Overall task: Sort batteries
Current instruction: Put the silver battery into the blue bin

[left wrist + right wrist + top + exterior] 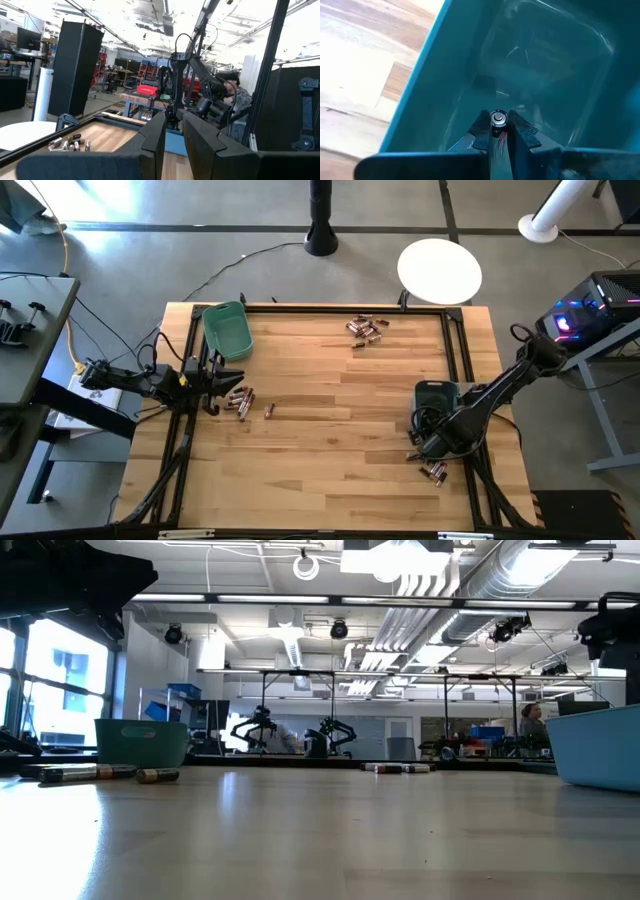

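Battery (497,118) sits pinched in the closed right end effector (497,131) over the blue-grey bin (470,65); release it low, inside the walls.

blue bin (555,65) cut off by frame edge, far batteries (366,330) perhaps too small to sort

Counted two rectangular plastic bins: one green (227,330), one blue-grey (436,394). Found three loose clusters of small cylindrical batteries (240,401): beside the green bin, at the far edge (366,330), near the blue-grey bin (433,472). Could not count single cells. Saw two dark arms.
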{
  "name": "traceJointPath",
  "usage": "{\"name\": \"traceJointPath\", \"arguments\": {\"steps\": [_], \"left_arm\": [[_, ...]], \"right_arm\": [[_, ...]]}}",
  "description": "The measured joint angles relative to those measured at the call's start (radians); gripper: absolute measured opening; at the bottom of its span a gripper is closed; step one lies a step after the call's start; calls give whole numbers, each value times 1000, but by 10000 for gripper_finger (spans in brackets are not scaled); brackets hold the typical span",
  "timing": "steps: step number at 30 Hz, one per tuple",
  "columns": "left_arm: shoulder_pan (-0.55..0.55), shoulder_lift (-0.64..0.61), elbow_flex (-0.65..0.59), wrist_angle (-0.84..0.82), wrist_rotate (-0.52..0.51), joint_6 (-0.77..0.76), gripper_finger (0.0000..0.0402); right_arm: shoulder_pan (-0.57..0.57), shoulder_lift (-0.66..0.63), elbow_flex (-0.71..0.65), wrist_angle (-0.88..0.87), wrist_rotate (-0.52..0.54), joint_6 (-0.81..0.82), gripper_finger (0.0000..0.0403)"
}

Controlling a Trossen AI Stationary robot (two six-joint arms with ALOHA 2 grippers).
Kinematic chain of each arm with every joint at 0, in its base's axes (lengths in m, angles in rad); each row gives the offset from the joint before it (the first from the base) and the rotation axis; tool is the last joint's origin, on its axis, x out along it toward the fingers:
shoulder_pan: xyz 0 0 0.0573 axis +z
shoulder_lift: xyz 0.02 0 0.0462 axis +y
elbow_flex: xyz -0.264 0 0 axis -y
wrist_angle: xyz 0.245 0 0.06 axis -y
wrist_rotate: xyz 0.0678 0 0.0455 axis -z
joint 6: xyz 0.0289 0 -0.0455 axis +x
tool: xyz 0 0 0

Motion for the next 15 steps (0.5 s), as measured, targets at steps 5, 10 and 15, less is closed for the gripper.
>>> {"name": "traceJointPath", "arguments": {"steps": [5,10,15], "left_arm": [[0,0,0,0,0,0,58],[0,0,0,0,0,0,58],[0,0,0,0,0,0,58]], "right_arm": [[-1,0,-31,36,0,-1,17],[-4,0,-36,42,-12,4,37],[-4,0,-36,43,-16,5,45]]}}
